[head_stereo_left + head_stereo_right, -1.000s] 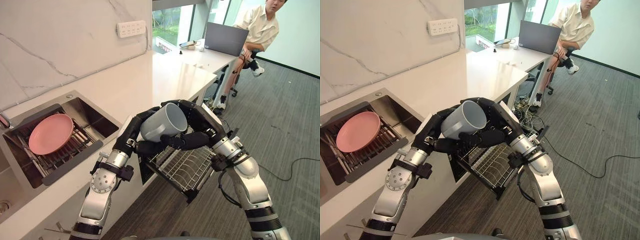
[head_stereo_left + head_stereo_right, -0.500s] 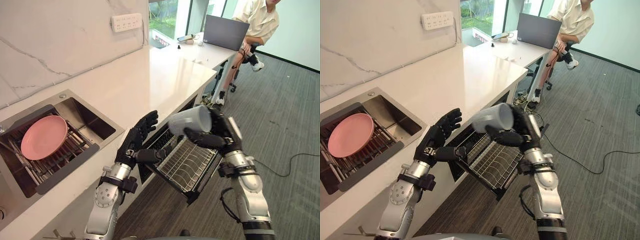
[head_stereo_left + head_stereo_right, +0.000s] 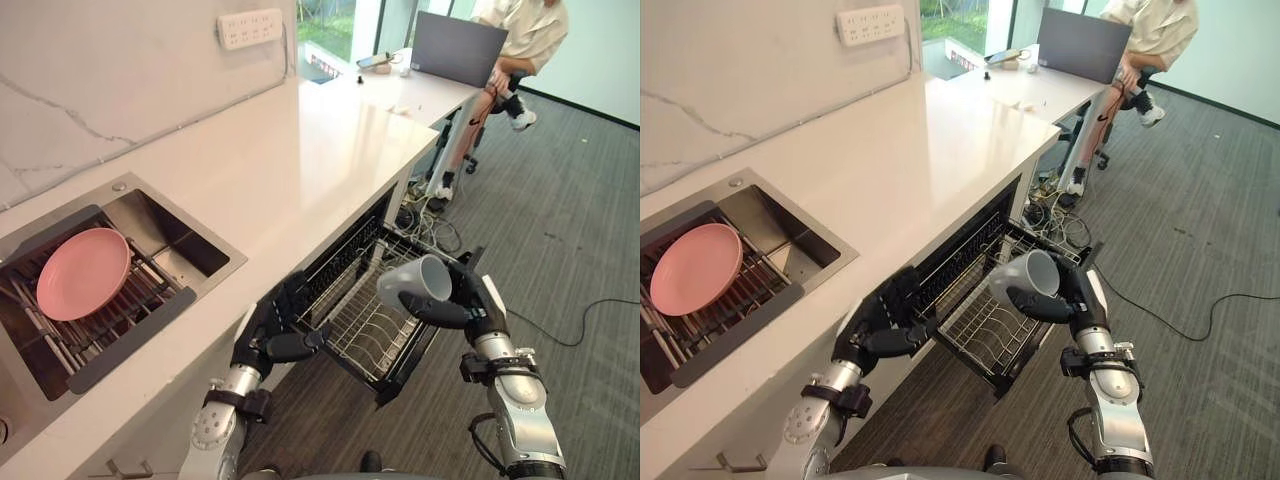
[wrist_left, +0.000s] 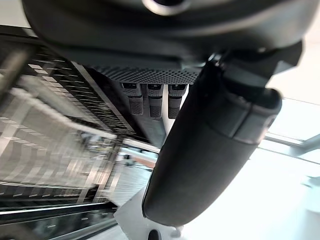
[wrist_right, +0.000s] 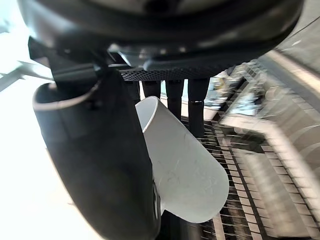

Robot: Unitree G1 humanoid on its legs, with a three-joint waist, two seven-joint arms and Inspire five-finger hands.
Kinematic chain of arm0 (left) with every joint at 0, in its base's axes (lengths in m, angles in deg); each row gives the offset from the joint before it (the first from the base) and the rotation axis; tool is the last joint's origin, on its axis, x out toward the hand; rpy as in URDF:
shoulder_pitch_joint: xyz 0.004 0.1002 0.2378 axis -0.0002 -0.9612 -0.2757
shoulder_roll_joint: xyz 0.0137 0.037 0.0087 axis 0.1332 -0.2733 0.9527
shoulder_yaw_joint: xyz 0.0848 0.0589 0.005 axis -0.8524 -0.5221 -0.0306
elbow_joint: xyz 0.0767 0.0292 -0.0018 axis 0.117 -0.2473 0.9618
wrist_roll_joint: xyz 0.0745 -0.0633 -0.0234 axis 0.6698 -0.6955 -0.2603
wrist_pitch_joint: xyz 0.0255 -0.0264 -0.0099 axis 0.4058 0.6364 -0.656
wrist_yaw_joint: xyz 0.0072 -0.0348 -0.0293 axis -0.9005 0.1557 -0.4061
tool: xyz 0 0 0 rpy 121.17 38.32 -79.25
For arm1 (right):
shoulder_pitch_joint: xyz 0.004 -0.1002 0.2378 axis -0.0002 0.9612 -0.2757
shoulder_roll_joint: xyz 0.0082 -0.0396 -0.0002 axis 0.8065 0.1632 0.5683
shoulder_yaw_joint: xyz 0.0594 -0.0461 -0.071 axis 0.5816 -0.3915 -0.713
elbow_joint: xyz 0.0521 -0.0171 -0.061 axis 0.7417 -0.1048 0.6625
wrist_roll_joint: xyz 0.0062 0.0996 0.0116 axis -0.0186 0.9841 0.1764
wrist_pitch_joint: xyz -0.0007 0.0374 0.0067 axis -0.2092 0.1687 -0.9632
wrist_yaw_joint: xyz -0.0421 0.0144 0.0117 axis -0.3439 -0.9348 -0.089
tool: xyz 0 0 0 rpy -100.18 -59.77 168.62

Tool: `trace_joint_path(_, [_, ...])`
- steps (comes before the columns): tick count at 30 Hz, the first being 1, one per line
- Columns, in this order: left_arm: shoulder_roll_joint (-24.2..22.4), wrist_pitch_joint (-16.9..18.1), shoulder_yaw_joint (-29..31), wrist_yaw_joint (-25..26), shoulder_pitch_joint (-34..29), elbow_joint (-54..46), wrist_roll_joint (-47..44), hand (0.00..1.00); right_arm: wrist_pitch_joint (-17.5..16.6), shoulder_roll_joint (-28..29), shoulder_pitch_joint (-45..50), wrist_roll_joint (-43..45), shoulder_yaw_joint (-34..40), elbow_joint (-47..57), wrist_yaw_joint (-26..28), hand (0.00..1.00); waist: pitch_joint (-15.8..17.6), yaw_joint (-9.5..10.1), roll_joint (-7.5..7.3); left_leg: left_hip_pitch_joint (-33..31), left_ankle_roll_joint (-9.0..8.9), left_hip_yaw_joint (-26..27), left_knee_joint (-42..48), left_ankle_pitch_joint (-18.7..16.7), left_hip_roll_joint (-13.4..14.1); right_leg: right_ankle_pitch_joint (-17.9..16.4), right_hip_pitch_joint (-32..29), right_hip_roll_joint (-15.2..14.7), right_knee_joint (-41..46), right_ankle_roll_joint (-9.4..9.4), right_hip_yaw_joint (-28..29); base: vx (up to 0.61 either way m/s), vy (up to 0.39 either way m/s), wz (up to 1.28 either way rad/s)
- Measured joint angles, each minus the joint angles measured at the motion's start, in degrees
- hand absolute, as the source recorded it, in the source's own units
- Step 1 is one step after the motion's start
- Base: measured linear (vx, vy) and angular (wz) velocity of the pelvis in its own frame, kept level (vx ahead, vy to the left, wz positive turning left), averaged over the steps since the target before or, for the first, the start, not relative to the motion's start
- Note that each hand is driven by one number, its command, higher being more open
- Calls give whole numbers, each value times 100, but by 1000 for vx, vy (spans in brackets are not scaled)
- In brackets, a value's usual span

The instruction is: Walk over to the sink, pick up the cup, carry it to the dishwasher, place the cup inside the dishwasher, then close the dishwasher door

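Note:
A pale grey cup point(image 3: 414, 282) is held on its side by my right hand point(image 3: 462, 306), whose fingers and thumb curl round it, just above the outer end of the pulled-out wire rack point(image 3: 362, 330) of the dishwasher under the counter. In the right wrist view the cup point(image 5: 181, 176) lies between thumb point(image 5: 102, 165) and fingers, with the rack's wires behind it. My left hand point(image 3: 272, 336) hangs by the counter's front edge, beside the rack's inner side, fingers relaxed and holding nothing.
A steel sink point(image 3: 190, 250) at the left holds a pink plate point(image 3: 82, 272) on a grid. The white counter point(image 3: 290, 150) runs back to a desk with a laptop point(image 3: 458, 48), where a person point(image 3: 525, 25) sits. Grey carpet spreads to the right.
My left hand has let go of the cup and dropped to the counter's front edge. The right hand has carried the cup down and right, over the rack. The camera has shifted.

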Motion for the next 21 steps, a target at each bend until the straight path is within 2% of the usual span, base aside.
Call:
trace_joint_path(3, [43,-18,21,10,-119,145,89,90,48,-55,-61,-261,-7,-326,-116,30,194,74,-3,-168,-2,-133,148,3,-11,4,-14,-20,1,3,-137,-14,-1,27])
trace_joint_path(7, [89,-14,199,117,-92,527,129,90,108,-242,-463,-773,-188,-712,-466,30,619,173,11,-555,10,-425,462,-5,-36,18,-108,-59,71,12,-411,-96,9,37])
trace_joint_path(9, [93,-8,385,312,-61,743,133,90,120,-305,-816,-1040,-231,-851,-703,30,944,287,46,-784,37,-597,605,12,-40,16,-214,-70,174,6,-567,-133,2,35])
trace_joint_path(11, [100,0,510,468,-10,950,138,90,142,-386,-1114,-1236,-231,-1160,-920,30,1118,380,92,-923,98,-758,606,66,-66,8,-259,-101,222,-3,-749,-118,-2,48])
trace_joint_path(12, [110,3,578,557,41,1047,163,90,165,-466,-1315,-1276,-231,-1358,-1022,90,1236,463,125,-1000,101,-830,601,132,-106,5,-311,-125,269,-7,-847,-101,5,50])
trace_joint_path(18, [131,80,880,963,271,1343,254,90,368,-554,-2163,-1669,-232,-1844,-1370,90,1789,721,207,-1294,123,-1199,470,470,-240,-61,-562,-267,564,-39,-1197,-87,26,35])
trace_joint_path(21, [121,82,942,1086,406,1544,306,90,374,-551,-2333,-1660,-232,-1955,-1454,90,1885,781,203,-1324,153,-1312,364,568,-304,-127,-621,-351,698,-26,-1312,-43,31,25])
